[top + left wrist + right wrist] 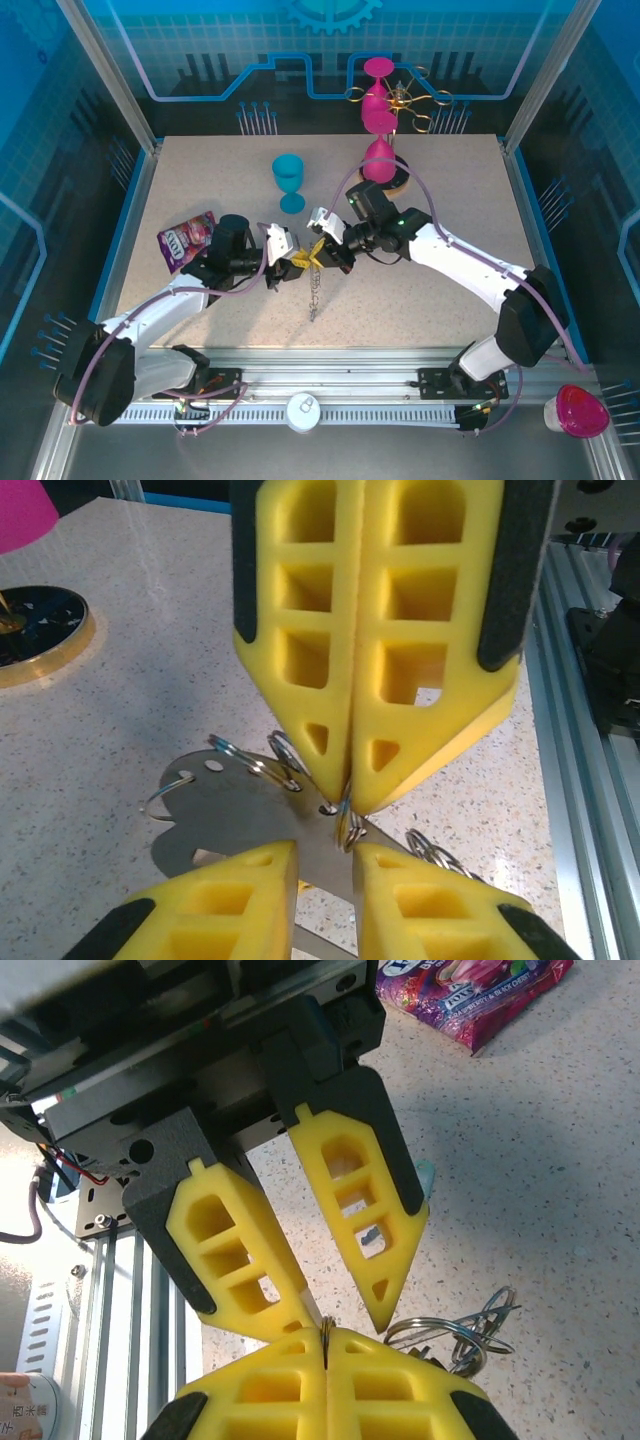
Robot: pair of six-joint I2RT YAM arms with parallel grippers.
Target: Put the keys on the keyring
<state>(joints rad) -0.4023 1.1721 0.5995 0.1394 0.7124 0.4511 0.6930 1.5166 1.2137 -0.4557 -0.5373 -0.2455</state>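
Yellow-padded right tool [326, 1335] is pinched tight on the keyring [445, 1340], holding it up over the bench [120, 740] to steady it for threading, I reckon. Left tool [325, 852] sits slightly apart around a flat silvery key [230, 815], can't tell if it's actually gripping.

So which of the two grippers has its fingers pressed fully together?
The right gripper: its yellow fingers meet along a closed seam with no gap. On the left gripper the fingers stand apart, with the table showing between them.
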